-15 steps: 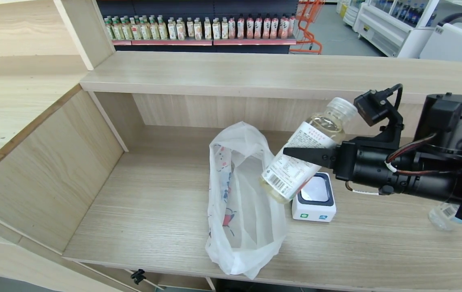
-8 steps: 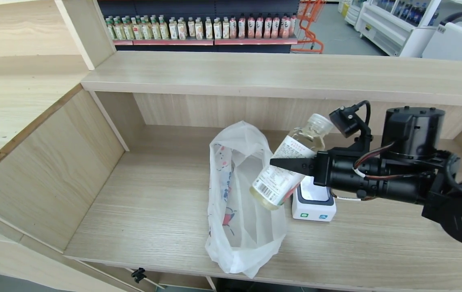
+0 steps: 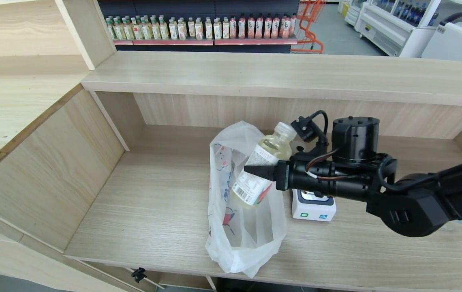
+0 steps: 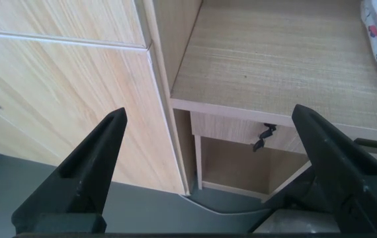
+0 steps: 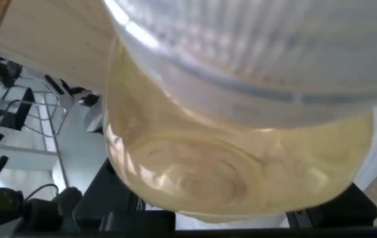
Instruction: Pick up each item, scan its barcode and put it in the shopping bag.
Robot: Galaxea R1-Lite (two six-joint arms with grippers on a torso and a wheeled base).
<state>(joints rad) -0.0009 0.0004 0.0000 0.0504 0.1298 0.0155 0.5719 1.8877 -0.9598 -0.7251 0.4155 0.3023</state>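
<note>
1. Presently, the right gripper (image 3: 257, 172) is clamped on the bottle (image 3: 274, 147) at mid-label. The bottle hangs tilted, cap toward 1 o'clock and base toward 7 o'clock, at the mouth of the shopping bag (image 3: 251, 231). Whether the base has passed the rim cannot be told.
2. Judged step: placement in the bag. Lower the base through the opening before letting go. Keep it off the rim, as the thin film could fold under and close the mouth.
3. Release low, so that the bottle does not topple the bag.
4. The left gripper (image 4: 205, 172) is spread wide, holding nothing, off the edge of the counter (image 4: 274, 59).
5. The shopping bag stands open on the counter, at 9 o'clock of the scanner (image 3: 314, 209). No item shows through its film.
</note>
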